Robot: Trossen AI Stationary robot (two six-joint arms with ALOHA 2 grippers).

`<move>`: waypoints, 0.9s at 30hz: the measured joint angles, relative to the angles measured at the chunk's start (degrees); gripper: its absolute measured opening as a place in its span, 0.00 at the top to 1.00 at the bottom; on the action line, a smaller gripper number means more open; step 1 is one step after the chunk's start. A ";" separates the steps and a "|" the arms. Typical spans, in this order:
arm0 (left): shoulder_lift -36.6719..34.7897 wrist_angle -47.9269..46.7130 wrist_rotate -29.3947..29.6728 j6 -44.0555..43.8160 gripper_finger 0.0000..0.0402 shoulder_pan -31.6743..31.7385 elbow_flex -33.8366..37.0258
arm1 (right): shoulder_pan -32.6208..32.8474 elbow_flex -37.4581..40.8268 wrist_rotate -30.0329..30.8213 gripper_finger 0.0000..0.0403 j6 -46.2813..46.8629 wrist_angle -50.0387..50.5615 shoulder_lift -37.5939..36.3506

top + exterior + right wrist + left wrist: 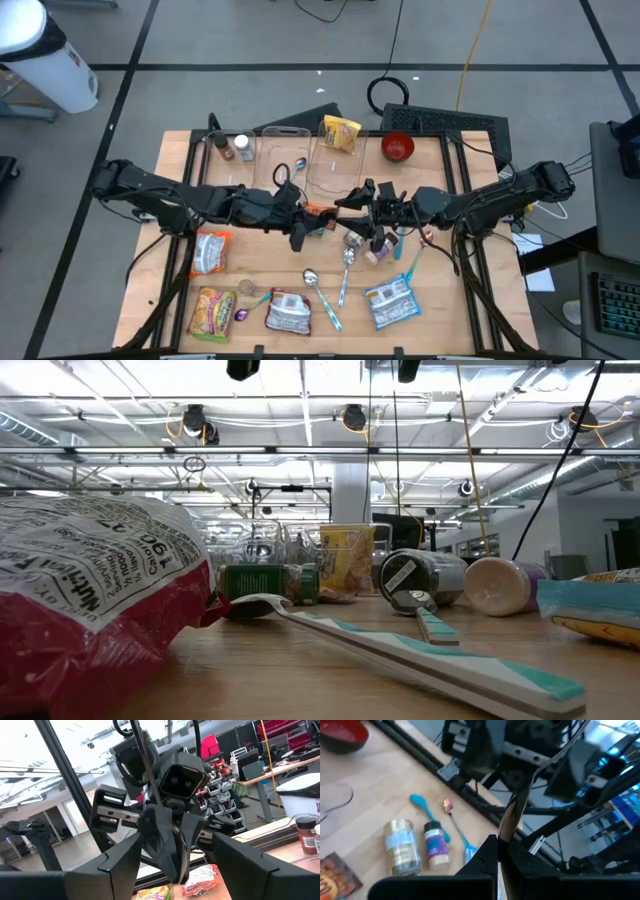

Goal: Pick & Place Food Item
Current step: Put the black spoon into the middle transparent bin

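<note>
Both arms meet above the table's middle. My left gripper comes from the left and is shut on a thin, shiny thing, which shows in both wrist views. What the thing is, I cannot tell. My right gripper faces it from the right, open. Its two fingers stand wide apart on either side of the thing's free end without touching it. Only small dark parts of both grippers show at the top edge of the low view. My left gripper pinches one end of the thing between its two fingers, coming about level from the table's left. The thing sticks out beyond the fingertips, rising between the grippers, lifted clear of the table.
At the far side are a red bowl, a yellow bag, a clear container and a bottle. Snack packets lie along the near edge. Spoons and small jars lie below the grippers.
</note>
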State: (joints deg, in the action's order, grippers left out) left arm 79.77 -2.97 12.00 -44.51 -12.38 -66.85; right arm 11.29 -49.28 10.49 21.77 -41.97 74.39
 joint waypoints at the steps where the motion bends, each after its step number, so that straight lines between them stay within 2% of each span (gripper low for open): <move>1: -0.08 0.85 0.01 0.51 0.99 0.00 0.00 | 0.00 0.00 -0.01 0.42 0.00 0.01 0.00; 9: -0.16 4.95 -0.14 2.12 0.99 0.33 0.00 | 0.00 0.00 -0.03 0.51 0.01 0.62 0.00; 27: -0.20 6.54 -1.88 3.51 0.99 1.33 0.00 | -0.09 0.00 -0.16 0.97 0.03 0.12 -0.02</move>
State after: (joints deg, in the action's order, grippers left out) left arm 79.57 3.57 10.12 -40.99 -11.05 -66.85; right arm 11.20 -49.28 10.33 21.80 -41.85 74.37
